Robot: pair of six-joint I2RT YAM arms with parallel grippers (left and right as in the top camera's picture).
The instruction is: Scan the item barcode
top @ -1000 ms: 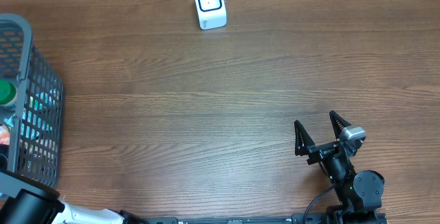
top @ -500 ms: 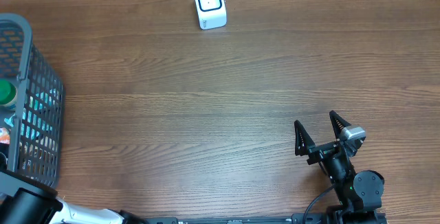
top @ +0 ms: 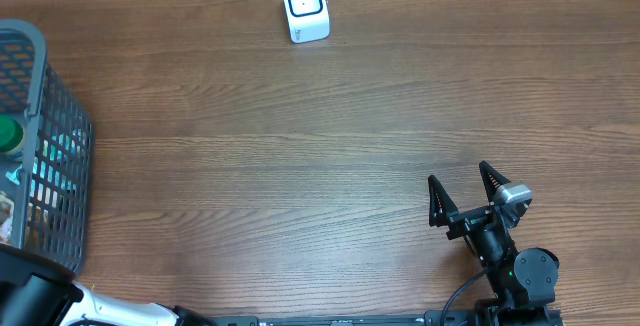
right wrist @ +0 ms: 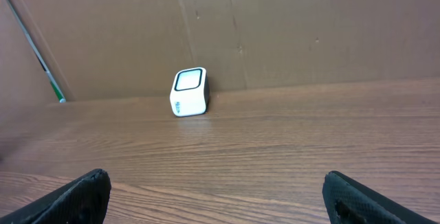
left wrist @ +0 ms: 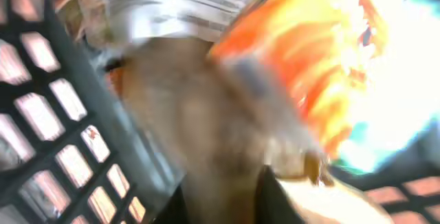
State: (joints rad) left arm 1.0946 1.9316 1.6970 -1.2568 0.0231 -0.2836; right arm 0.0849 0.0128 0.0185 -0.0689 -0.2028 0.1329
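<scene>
**Status: pick-up stage; scan not yet performed.**

1. Item location. The items are in the grey mesh basket (top: 62, 181) at the left edge of the table (top: 300, 166). The overhead view shows a green cap (top: 8, 134) and pale blue packaging among them. The left wrist view, heavily blurred, is filled by an orange-printed packet (left wrist: 302, 66) lying close against the basket mesh. This packet is judged to be the item chosen for scanning.

2. Left gripper. The left arm (top: 40, 301) reaches into the basket from the near left corner. Its fingers are closed almost completely. The blur prevents confirmation of whether they have hold of the orange packet or have closed on nothing.

3. Right gripper (top: 458, 172). The fingers are spread fully apart and carry nothing. The gripper sits at the near right of the table, well apart from the basket, facing the scanner.

4. Scanner (top: 304, 7). The white unit stands upright at the far edge of the table, well apart from both arms. Nothing is presented to its window.

5. Remaining steps, as judged:
   - confirm the grip;
   - lift the item clear of the basket;
   - carry it across to the scanner;
   - turn the barcode toward the window.

No barcode is legible in any view.
</scene>
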